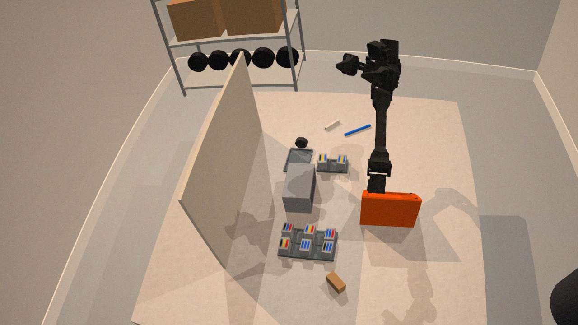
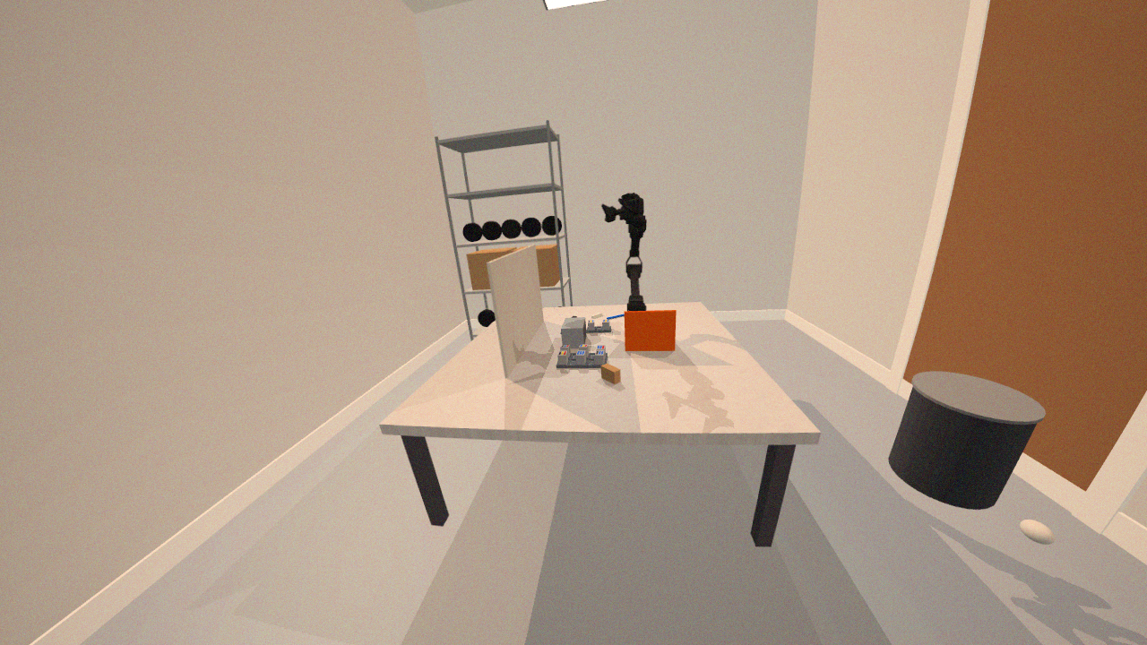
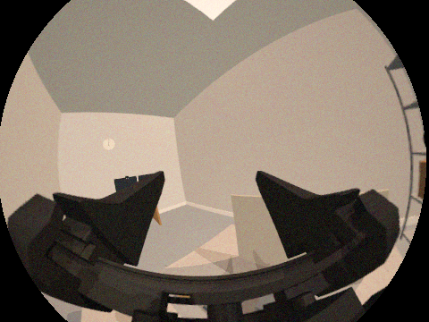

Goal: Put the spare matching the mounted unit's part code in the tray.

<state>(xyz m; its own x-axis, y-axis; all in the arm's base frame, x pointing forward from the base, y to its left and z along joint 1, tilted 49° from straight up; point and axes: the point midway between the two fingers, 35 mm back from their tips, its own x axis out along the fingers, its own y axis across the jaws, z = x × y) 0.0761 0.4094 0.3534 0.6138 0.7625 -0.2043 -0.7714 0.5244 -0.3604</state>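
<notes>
My gripper (image 1: 342,64) (image 2: 607,211) (image 3: 211,175) is open and empty. It is held high above the back of the table on the upright arm and points sideways toward the tall beige panel (image 1: 226,161) (image 2: 520,308) (image 3: 253,227). The grey mounted unit (image 1: 299,188) (image 2: 573,329) stands beside the panel; its back is hidden. The empty dark tray (image 1: 300,156) lies just behind the unit. A rack (image 1: 308,257) (image 2: 581,355) in front of the unit holds several spares with coloured stripes. A small holder (image 1: 332,167) next to the tray holds two more spares.
The arm rises from behind an orange box (image 1: 389,208) (image 2: 650,330). A black puck (image 1: 301,141), a white stick (image 1: 332,124), a blue stick (image 1: 357,129) and a brown block (image 1: 335,281) (image 2: 611,373) lie on the table. A metal shelf (image 1: 230,40) stands behind, and a dark bin (image 2: 962,437) stands on the floor.
</notes>
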